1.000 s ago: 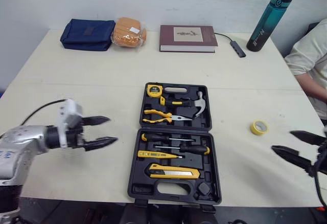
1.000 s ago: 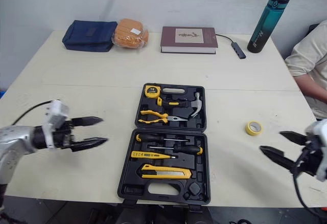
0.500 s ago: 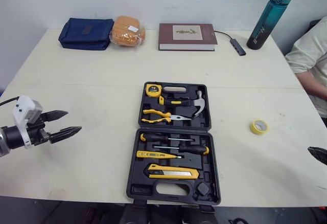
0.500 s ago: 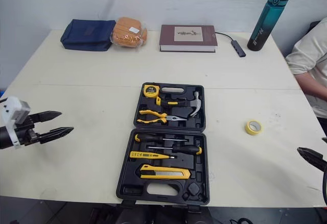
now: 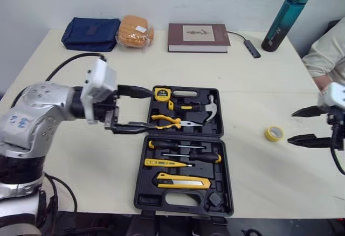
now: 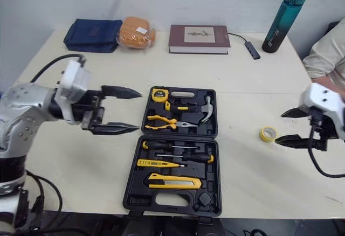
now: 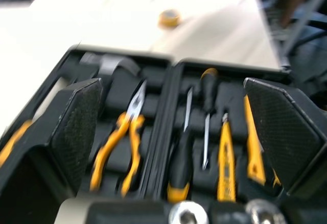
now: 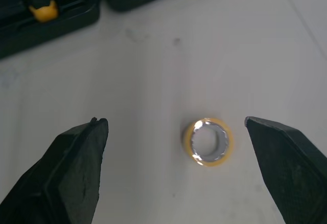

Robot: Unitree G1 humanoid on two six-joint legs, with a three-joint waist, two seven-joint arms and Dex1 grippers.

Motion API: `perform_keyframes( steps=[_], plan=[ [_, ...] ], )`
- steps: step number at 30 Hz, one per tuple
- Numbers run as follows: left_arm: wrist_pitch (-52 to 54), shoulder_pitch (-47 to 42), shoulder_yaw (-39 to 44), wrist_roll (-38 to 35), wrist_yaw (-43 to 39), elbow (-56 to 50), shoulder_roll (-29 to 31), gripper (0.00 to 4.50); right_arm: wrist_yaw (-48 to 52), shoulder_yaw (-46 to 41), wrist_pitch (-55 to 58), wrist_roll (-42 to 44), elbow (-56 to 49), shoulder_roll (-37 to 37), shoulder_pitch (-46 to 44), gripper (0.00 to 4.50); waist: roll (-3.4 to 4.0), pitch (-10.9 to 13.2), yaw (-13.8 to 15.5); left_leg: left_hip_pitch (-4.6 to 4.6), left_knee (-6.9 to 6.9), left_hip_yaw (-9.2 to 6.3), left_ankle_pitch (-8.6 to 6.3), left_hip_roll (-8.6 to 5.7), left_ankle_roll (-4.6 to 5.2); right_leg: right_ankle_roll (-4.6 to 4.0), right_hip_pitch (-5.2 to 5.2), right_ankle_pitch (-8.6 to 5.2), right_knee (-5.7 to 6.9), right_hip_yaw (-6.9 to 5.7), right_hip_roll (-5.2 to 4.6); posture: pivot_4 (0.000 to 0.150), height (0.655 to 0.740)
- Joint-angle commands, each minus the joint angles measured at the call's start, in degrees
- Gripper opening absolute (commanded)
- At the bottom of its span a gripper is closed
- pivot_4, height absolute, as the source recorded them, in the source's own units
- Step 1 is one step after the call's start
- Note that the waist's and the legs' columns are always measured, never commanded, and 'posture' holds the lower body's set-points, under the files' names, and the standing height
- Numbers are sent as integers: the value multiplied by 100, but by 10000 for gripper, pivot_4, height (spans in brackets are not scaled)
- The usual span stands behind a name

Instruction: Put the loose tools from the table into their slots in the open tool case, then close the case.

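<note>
**Both hands wide and empty; tape roll loose on the counter**

The open tool case lies flat near the front edge of the counter, with its two halves spread out. In the far half sit a yellow tape measure, a hammer and yellow-handled pliers. The near half holds two screwdrivers, a yellow tester pen and a yellow utility knife. A few recesses along the near edge are bare.

One loose tool is out of the case: a yellow tape roll lies flat on the counter to the right of the case, apart from it.

The left hand sits at the left edge of the case's far half with its fingers spread wide and nothing between them. One fingertip is by the tape measure and the other by the pliers' handles. It is held above the case, not touching it.

The right hand is just right of the tape roll, spread wide and empty. Its fingers point toward the roll, which lies ahead of the fingertips in the right wrist view.

Along the far edge of the counter stand a navy pouch, an orange wrapped packet, a dark red book, a small cable hub and a teal water bottle. A person's sleeve shows at the far right.
</note>
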Motion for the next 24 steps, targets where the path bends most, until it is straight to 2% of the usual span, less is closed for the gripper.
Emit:
perform_keyframes(
  steps=[1, 3, 6, 15, 24],
  plan=[
    [141, -289, -138, -184, 81, -176, -212, 44987, 441, 977, -483, -997, 720, 244, -970, 42435, -7, 5, 0, -1, 6, -1, 0, 0, 0, 1, 0, 0, 0, 0, 1, 1500, 7400],
    [112, -364, -207, -163, 122, -210, -384, 45000, 569, 1434, -765, -1492, 1187, 493, -1504, 37181, -8, 7, -3, -8, 18, -1, 0, 1, 1, 2, -2, 1, 2, 0, 2, 1500, 7400],
    [130, -390, -262, -151, 193, -263, -542, 45000, 690, 1821, -1147, -1961, 1720, 811, -2035, 22313, -8, 8, -8, -10, 34, -2, -1, 2, 1, 2, -2, 1, 8, 3, 5, 1500, 7400],
    [119, -302, -336, -150, 369, -476, -814, 45000, 842, 2174, -1677, -2573, 2436, 1284, -2467, 22313, -7, 8, 5, -18, 50, -5, -1, 4, 2, 4, -3, 2, 13, 2, 7, 1500, 7400],
    [82, -384, -369, -78, 428, -466, -887, 45000, 958, 2162, -1761, -2670, 2557, 1397, -2327, 22313, -7, 8, 4, -18, 54, -6, -1, 4, 1, 4, -3, 2, 23, 2, 7, 1500, 7400]
  ],
)
